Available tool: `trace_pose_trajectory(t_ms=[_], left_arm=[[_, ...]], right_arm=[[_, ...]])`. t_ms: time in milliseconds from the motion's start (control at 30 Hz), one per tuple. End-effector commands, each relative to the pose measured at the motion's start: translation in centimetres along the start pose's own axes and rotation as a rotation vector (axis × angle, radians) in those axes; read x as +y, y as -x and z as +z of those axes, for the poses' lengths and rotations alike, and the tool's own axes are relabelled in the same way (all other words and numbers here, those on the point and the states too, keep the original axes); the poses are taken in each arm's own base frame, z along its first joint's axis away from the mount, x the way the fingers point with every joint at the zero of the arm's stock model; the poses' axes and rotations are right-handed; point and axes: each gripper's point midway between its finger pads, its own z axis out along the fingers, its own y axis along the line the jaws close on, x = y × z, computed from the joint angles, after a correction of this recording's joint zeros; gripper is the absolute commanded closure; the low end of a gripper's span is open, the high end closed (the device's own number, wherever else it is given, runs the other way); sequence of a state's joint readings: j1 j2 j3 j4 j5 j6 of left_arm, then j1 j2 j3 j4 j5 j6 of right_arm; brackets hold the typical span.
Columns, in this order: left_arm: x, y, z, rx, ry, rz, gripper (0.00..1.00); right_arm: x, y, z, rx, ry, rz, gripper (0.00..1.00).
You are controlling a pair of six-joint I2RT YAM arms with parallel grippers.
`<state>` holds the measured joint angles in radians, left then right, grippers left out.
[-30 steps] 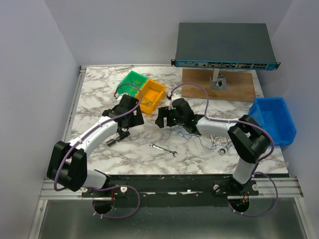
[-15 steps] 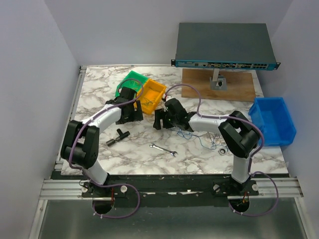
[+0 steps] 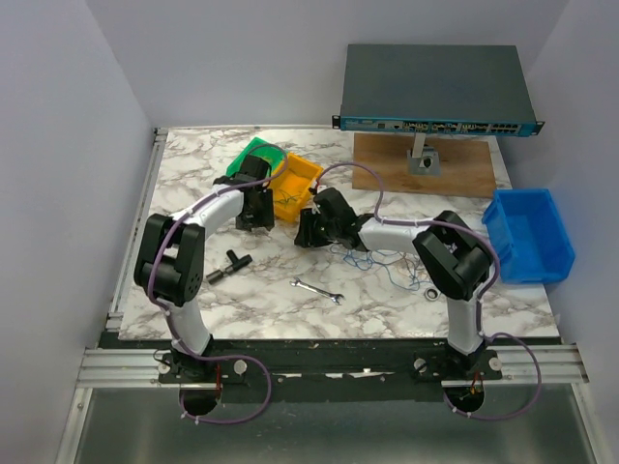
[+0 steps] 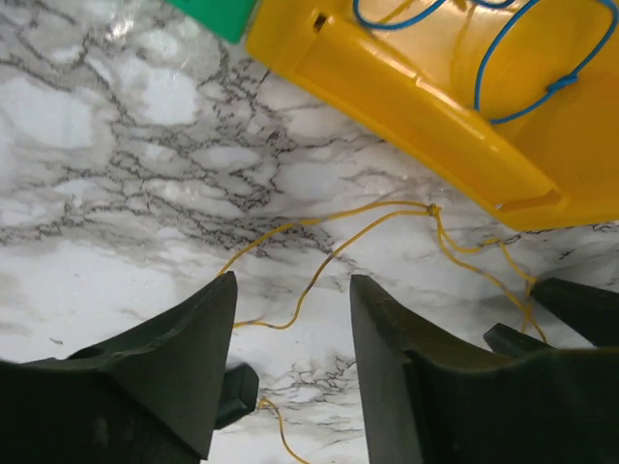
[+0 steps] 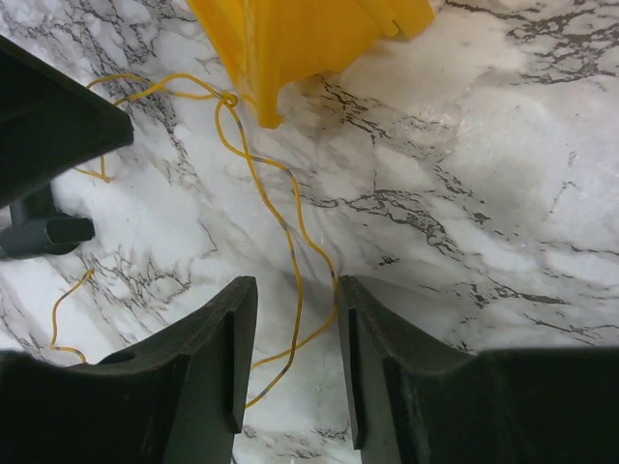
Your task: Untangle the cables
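A thin yellow cable (image 4: 329, 256) lies looped on the marble beside the yellow bin (image 4: 435, 106). A blue cable (image 4: 503, 58) lies inside that bin. My left gripper (image 4: 290, 290) is partly open and empty just above the yellow loops. My right gripper (image 5: 295, 295) is partly open, with two strands of the yellow cable (image 5: 290, 222) running between its fingers, ungripped. The cable's knot (image 5: 229, 99) sits near the bin corner. In the top view the left gripper (image 3: 256, 208) and the right gripper (image 3: 308, 232) face each other by the yellow bin (image 3: 293, 188). A loose blue cable tangle (image 3: 372, 261) lies to the right of the right gripper.
A green bin (image 3: 253, 159) adjoins the yellow one. A silver wrench (image 3: 317, 290), a black part (image 3: 227, 263) and a small ring (image 3: 430, 290) lie on the table. A blue bin (image 3: 532, 232) stands at the right; a network switch (image 3: 435, 92) on a wooden board (image 3: 426, 164) at the back.
My left arm folded back and its gripper moved up toward the bins. My right gripper slid left toward the yellow bin. Both closed partway.
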<state>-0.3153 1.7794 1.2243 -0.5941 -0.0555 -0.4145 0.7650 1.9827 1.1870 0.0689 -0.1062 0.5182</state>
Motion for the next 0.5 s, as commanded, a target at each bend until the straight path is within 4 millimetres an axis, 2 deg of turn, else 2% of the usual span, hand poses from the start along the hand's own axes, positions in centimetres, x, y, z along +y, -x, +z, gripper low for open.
trace_pose_trajectory(t_ms=[0, 100, 200, 333, 400, 467], left_arm=[[-0.5, 0.6, 0.0, 0.05, -0.025, 0.05, 0.54], [-0.7, 1.0, 0.1, 0.057, -0.031, 0.059, 0.63], [-0.7, 1.3, 0.2, 0.07, -0.029, 0.071, 0.67], [-0.6, 1.7, 0.2, 0.078, -0.024, 0.077, 0.71], [-0.2, 1.8, 0.3, 0.073, -0.021, 0.064, 0.69], [0.2, 1.9, 0.0, 0.059, -0.018, 0.058, 0.57]], right_arm=[[0.2, -2.6, 1.4, 0.091, 0.014, 0.042, 0.57], [0.7, -2.6, 2.0, 0.094, 0.025, 0.051, 0.62], [1.1, -2.4, 2.6, 0.092, 0.035, 0.066, 0.68], [1.4, -1.8, 2.9, 0.075, 0.041, 0.077, 0.9], [1.5, -1.4, 2.7, 0.063, 0.036, 0.076, 0.97], [1.5, -1.1, 2.4, 0.051, 0.035, 0.075, 0.99]])
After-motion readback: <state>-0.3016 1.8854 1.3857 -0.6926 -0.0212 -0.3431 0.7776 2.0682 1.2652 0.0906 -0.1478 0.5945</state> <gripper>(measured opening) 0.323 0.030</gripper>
